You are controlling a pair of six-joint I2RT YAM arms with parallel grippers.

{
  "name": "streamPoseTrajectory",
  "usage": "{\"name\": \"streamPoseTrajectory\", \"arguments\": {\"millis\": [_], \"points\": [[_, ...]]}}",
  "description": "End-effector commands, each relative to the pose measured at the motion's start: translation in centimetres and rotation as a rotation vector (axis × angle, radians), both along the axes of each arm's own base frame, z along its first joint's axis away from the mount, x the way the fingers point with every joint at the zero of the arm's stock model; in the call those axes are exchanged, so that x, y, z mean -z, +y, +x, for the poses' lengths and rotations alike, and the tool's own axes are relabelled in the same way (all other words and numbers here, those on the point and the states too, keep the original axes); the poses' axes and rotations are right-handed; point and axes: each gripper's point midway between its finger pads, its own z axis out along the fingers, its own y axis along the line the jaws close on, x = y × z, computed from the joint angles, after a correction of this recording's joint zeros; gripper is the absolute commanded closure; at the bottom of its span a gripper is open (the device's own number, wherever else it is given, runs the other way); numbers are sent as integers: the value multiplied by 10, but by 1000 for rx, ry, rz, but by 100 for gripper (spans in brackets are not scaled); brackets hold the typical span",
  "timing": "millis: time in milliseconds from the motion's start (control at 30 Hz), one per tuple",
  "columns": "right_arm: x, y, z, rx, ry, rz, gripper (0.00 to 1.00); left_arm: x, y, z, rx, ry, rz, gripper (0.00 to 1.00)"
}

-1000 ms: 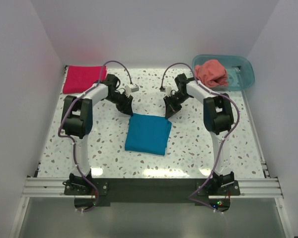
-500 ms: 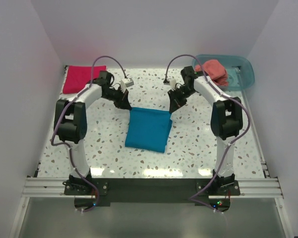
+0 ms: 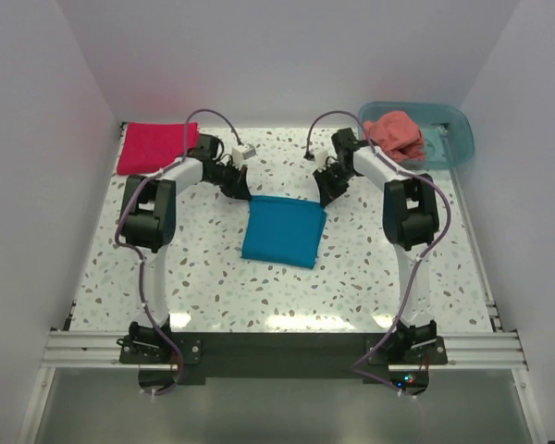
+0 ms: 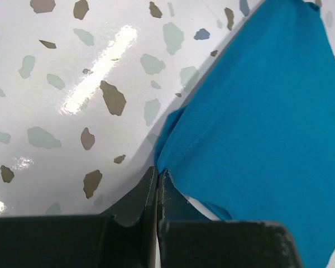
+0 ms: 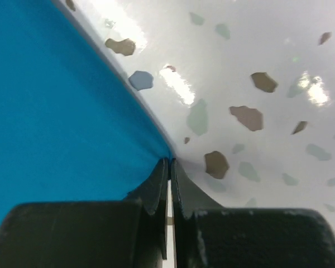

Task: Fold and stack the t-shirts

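A folded teal-blue t-shirt lies mid-table. My left gripper is shut on its far left corner; my right gripper is shut on its far right corner. Both hold the far edge low over the table. The cloth fills the right of the left wrist view and the left of the right wrist view. A folded crimson-magenta t-shirt lies at the far left corner. A crumpled salmon-coral t-shirt sits in the teal tub at the far right.
White walls enclose the speckled table on three sides. Purple cables loop over both arms. A metal rail with the arm bases runs along the near edge.
Both grippers have moved toward the far side, dragging the teal-blue shirt away from the near edge; it now lies shorter but about as wide as before.
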Motion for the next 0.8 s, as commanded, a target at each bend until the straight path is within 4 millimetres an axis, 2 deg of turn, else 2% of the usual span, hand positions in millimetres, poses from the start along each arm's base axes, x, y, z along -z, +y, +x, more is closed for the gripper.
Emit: {"name": "streamPoseTrajectory", "arguments": {"millis": [0, 100, 167, 200, 233, 267, 300, 333, 367, 400, 433, 467, 500, 533, 567, 600, 633, 667, 700, 733, 767], "points": [[6, -23, 49, 64, -135, -118, 100, -5, 5, 38, -89, -81, 36, 100], [7, -19, 67, 67, -178, -123, 100, 4, 12, 49, -148, -85, 81, 100], [0, -16, 78, 78, -213, -112, 100, 4, 17, 54, -176, -93, 106, 99], [-5, -14, 79, 85, -217, -98, 98, -3, 18, 56, -181, -106, 103, 93], [-20, -11, 82, 92, -240, -82, 84, -10, 17, 56, -178, -115, 88, 80], [-32, -9, 82, 94, -254, -63, 76, -18, 20, 55, -177, -120, 70, 72], [-43, -8, 79, 93, -262, -45, 71, -45, 20, 54, -173, -162, 38, 64], [-55, -4, 76, 98, -268, -21, 61, -62, 15, 50, -148, -184, -8, 53], [-84, 3, 68, 94, -302, 41, 57, -68, 15, 41, -137, -182, -24, 50], [-95, 7, 61, 90, -302, 73, 55, -97, 13, 34, -125, -225, -47, 48], [-109, 11, 53, 94, -300, 116, 52, -108, 7, 21, -92, -213, -87, 44], [-124, 17, 37, 84, -291, 169, 50, -106, 1, 5, -84, -170, -104, 43], [-131, 23, 27, 79, -268, 210, 49, -121, -3, -7, -73, -176, -122, 43], [-136, 28, 16, 99, -227, 249, 49, -124, -12, -26, -34, -128, -158, 43], [-134, 38, -4, 83, -149, 315, 51, -118, -25, -47, 7, -75, -171, 43], [-143, 45, -17, 80, -122, 354, 53, -123, -32, -62, 35, -59, -186, 44], [-131, 55, -39, 90, -30, 375, 57, -123, -41, -79, 76, -12, -218, 45], [-130, 64, -53, 77, 16, 402, 58, -115, -52, -99, 111, 46, -230, 45], [-133, 75, -70, 60, 72, 443, 60, -112, -56, -110, 125, 80, -236, 45], [-121, 87, -95, 28, 145, 448, 62, -109, -64, -122, 151, 125, -254, 45], [-118, 93, -107, 16, 183, 454, 63, -102, -65, -132, 159, 172, -262, 45]]}}
